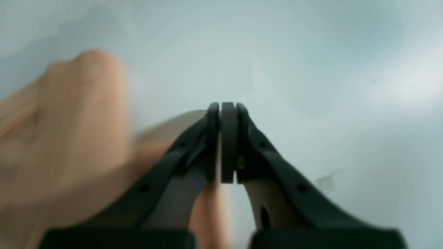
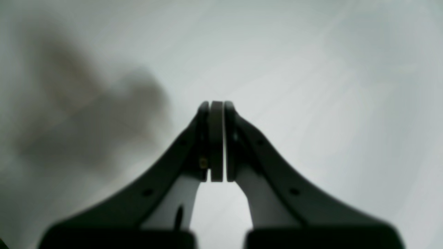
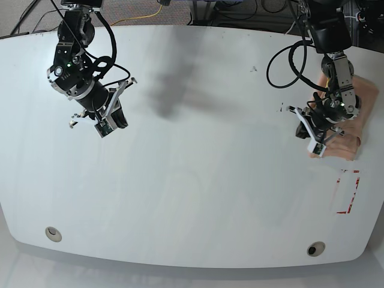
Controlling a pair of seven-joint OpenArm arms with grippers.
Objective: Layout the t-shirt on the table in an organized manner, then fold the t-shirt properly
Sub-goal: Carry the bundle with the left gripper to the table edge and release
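Two arms are hanging over the glossy white table (image 3: 192, 180). The peach t-shirt (image 3: 354, 114), folded into a compact bundle, is lying at the table's edge beneath the left gripper (image 3: 317, 144), beside a red tape rectangle (image 3: 348, 192). Both the left and the right gripper (image 3: 108, 125) are showing clenched, empty fingers.

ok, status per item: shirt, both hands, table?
t-shirt: folded into a compact bundle at the table's edge.
left hand: fingers closed, beside the t-shirt; whether cloth is pinched cannot be told.
right hand: fingers closed on nothing, above bare table, far from the t-shirt.
table: mostly bare, red tape mark uncovered.
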